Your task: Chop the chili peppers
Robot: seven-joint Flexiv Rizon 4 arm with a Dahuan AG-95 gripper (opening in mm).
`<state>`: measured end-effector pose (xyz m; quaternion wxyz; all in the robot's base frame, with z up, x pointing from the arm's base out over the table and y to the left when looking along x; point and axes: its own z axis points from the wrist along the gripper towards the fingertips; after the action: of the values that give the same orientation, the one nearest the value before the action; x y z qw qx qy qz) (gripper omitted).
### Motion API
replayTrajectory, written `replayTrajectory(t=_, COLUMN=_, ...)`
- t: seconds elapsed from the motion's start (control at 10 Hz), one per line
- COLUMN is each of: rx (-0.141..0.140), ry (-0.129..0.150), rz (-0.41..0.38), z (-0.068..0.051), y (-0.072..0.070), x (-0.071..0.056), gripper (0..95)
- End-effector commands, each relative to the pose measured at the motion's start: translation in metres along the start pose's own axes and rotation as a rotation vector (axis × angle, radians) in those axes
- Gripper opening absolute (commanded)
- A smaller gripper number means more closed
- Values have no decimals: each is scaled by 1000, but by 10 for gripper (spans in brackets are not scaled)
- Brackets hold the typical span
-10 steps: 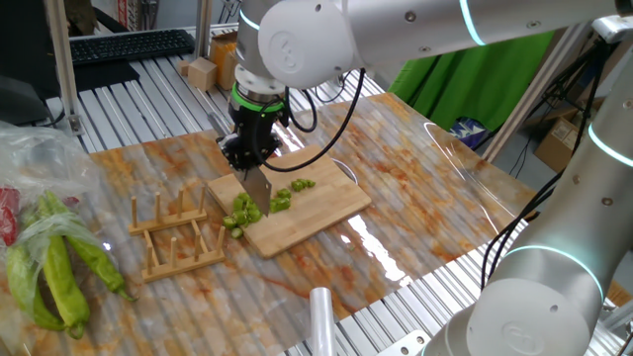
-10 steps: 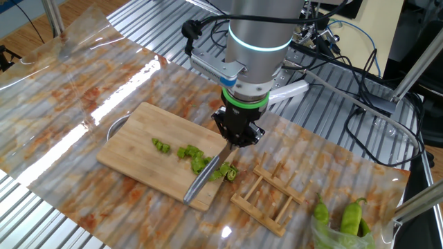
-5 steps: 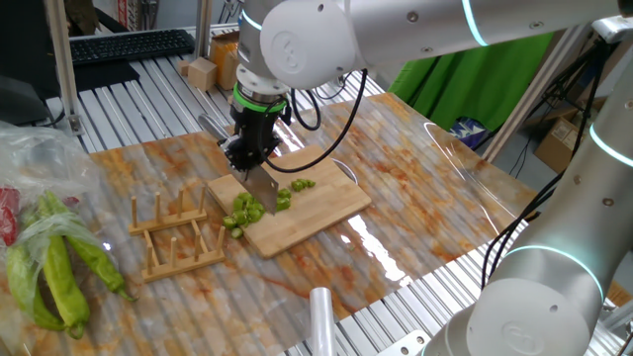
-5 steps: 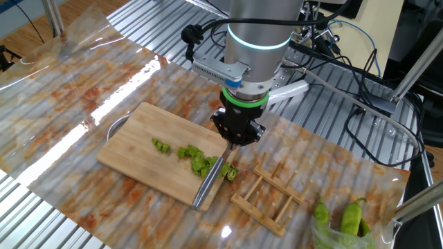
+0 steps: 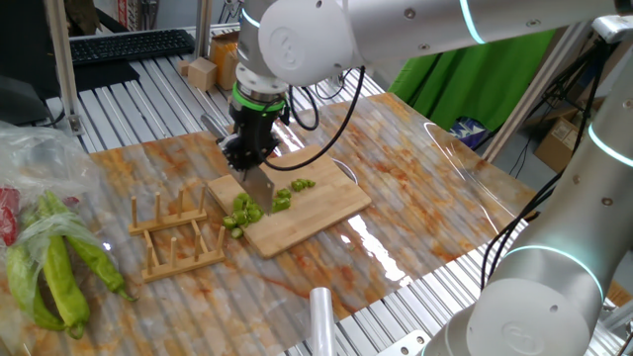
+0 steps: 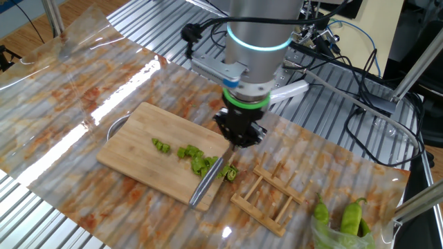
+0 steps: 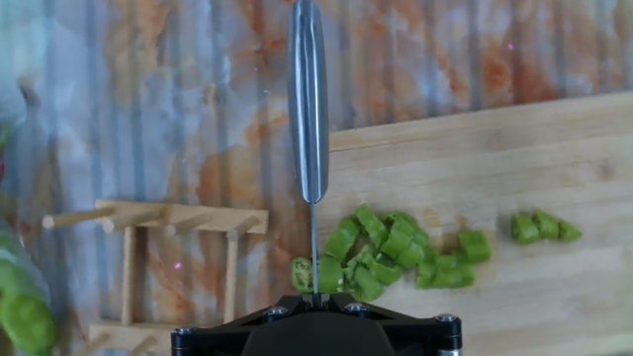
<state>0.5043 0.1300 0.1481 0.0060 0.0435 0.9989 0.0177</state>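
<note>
Black two-finger gripper (image 6: 237,137) is clamped tight on the blade of a steel knife, pointing straight down. The blade hangs edge-down over the near end of the light bamboo cutting board (image 5: 321,208), right beside the heap of bright-green chopped chili pieces (image 7: 396,252) (a few rings sit apart toward the board's far end). Can't tell from these angles whether the edge touches the wood. For the next cut: line the blade square across the biggest remaining chunk, press straight down, and stay clear of the slatted wooden rack (image 5: 173,235) just beside the board. Uncut long green peppers (image 5: 54,272) lie well apart, in a plastic bag.
</note>
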Motion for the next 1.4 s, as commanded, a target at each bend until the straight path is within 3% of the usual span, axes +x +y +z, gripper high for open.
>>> replayTrajectory(t=0.1, rx=-1, ry=-6, rz=48, z=2, y=22, x=1, gripper=0)
replayTrajectory(t=0.4, rx=-9, ry=-14, rz=66, z=5, y=35, x=2, gripper=0)
replayTrajectory(t=0.7, rx=-21, ry=-35, rz=78, z=8, y=49, x=-6, gripper=0)
replayTrajectory(t=1.0, rx=-26, ry=-61, rz=87, z=20, y=56, x=-13, gripper=0)
replayTrajectory(t=1.4, rx=-28, ry=-72, rz=78, z=35, y=62, x=-18, gripper=0)
